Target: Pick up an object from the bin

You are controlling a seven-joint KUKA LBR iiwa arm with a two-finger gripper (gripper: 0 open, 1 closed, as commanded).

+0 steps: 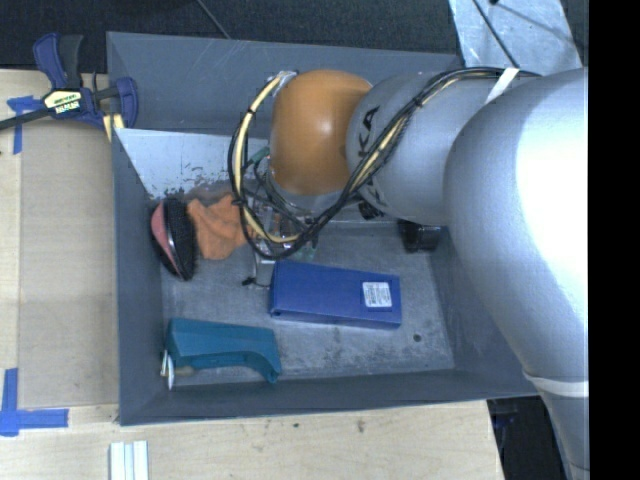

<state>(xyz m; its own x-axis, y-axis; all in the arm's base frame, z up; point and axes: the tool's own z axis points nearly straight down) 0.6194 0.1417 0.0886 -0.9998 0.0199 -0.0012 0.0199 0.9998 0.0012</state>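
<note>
Blue box (335, 295) mid-bin, just beside claw (262, 256) | likely stiff, light, slick; take across narrow width | teal holder (222, 348) near lower wall | orange cloth (215, 228) left, soft | claw opening: cannot tell

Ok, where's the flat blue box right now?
In the camera view the flat blue box lies near the middle of the bin, just below the arm's orange wrist cover, with the teal handle-shaped thing to its lower left.
</note>
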